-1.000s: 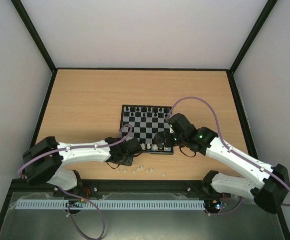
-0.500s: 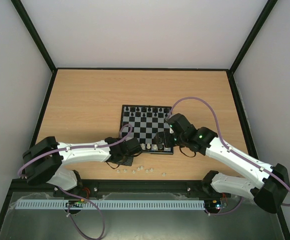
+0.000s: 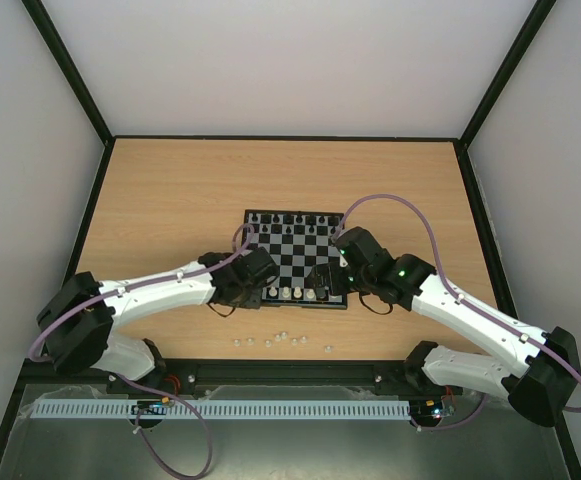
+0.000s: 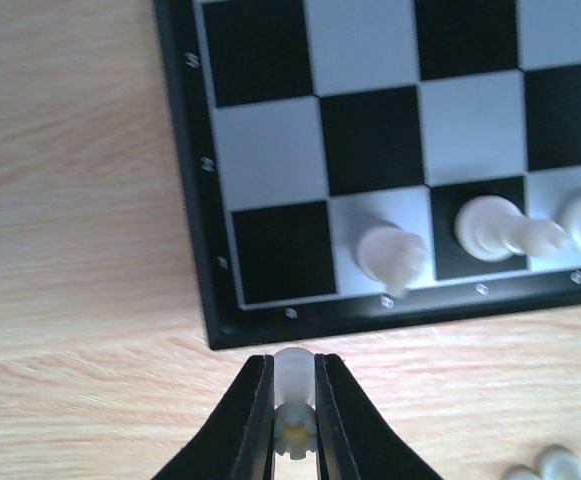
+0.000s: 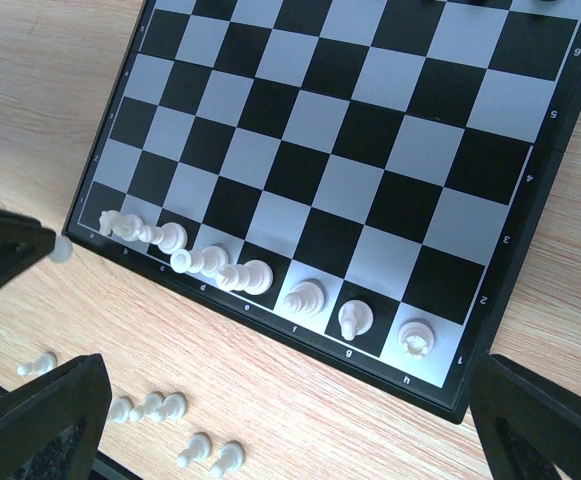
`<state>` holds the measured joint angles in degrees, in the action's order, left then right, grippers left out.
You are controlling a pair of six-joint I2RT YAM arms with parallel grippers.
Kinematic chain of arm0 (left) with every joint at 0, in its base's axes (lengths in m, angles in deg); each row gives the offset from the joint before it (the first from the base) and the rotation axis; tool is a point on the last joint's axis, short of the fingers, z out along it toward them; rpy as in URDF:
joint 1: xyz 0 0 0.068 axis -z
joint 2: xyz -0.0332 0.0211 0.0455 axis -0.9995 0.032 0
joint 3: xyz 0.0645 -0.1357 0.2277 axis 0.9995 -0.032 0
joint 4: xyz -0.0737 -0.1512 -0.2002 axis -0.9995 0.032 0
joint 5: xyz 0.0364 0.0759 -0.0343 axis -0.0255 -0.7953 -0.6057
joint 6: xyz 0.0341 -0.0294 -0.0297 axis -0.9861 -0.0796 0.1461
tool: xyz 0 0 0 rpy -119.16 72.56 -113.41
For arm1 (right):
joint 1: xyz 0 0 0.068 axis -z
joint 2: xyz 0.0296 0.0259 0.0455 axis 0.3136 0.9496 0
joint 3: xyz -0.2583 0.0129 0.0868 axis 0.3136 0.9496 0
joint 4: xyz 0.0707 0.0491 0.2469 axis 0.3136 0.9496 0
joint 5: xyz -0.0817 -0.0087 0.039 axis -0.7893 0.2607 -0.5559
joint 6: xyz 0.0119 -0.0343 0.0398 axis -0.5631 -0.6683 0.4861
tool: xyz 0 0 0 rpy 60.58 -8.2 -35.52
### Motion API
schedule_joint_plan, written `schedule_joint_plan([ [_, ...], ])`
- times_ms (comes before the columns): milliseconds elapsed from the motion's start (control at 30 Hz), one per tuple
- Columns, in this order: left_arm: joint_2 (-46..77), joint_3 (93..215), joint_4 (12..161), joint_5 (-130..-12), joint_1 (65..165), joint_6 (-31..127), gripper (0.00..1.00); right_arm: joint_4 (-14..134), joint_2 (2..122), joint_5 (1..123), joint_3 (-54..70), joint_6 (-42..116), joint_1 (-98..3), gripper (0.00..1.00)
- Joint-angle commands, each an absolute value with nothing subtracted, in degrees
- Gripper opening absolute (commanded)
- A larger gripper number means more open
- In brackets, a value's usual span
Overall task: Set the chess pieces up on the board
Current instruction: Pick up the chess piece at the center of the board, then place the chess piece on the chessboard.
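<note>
Several chess pieces [image 5: 305, 297] lined the board [image 5: 370, 150] | loose pieces [image 5: 150, 407] beside it | I saw left gripper [image 4: 294, 365] pinching one, right gripper [image 3: 322, 283] agape

The light wood-grain tabletop [image 3: 170, 200], framed by a dark rim, carries the board [image 3: 292, 252], which lies flat right of centre and toward the near side. White chess pieces [image 3: 282, 339] stand scattered on the bare wood, between the board's near border and the tabletop's near edge.
</note>
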<state>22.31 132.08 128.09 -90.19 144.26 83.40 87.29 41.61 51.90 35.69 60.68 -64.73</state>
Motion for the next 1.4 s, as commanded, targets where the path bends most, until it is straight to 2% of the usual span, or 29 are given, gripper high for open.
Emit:
schedule_joint_plan([
  [0, 21.5, 132.8, 130.7, -91.6, 140.7, 79.3, 0.07, 87.3, 41.1, 52.3, 36.5, 59.8, -64.5, 0.99],
  [733, 27.9, 135.5, 125.4, -90.9, 138.7, 75.7, 0.07, 87.4, 41.3, 52.0, 36.5, 59.9, -64.5, 0.99],
  [1367, 30.5, 136.3, 124.8, -90.7, 138.4, 74.8, 0.12, 87.2, 41.3, 52.5, 36.5, 59.8, -64.5, 0.99],
])
